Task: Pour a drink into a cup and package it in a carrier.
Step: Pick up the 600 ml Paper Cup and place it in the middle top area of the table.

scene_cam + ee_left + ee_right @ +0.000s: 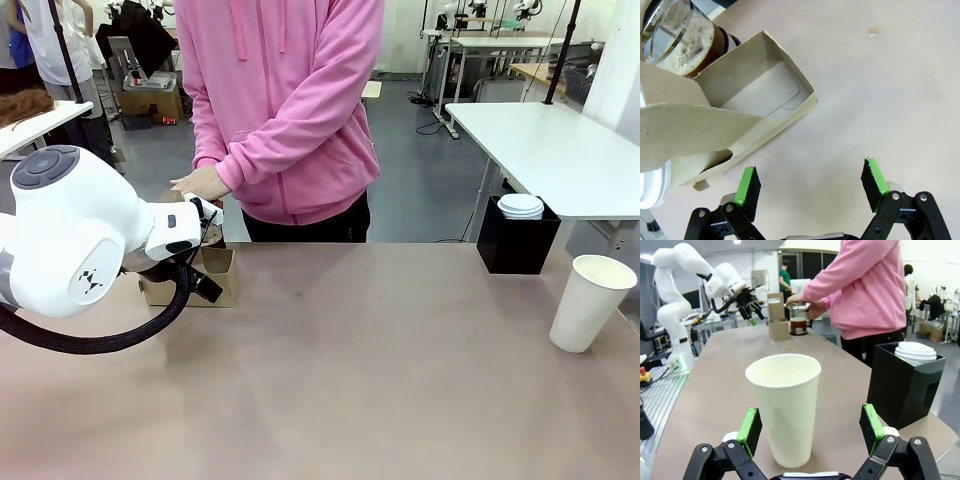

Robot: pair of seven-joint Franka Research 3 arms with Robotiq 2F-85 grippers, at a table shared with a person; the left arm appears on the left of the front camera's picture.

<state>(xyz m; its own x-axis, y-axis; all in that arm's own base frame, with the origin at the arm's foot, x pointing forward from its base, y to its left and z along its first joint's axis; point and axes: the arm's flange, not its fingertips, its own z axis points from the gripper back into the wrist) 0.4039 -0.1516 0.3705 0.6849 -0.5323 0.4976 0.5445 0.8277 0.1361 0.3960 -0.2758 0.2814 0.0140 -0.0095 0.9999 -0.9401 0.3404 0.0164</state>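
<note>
While the cup (590, 302) stood near the right edge of the tabletop (380, 360), the right gripper (810, 415) faced it, jaws wide. The left gripper (812, 175), likewise open, hovered beside the carrier (760, 100) at the far-left corner. An off-centre squeeze could topple the cup.

Left arm (80, 240): white, looming at the near left, its wrist in front of the carrier.
Carrier (218, 276): brown cardboard, far left of the table, partly hidden.
Person (285, 100): pink hoodie, at the far edge, one hand (200, 183) above the carrier.
Cup (590, 302): white paper, upright at the right edge, well apart from the carrier.
Black bin (515, 248): on the table at the far edge, white lids (521, 206) stacked on top.
</note>
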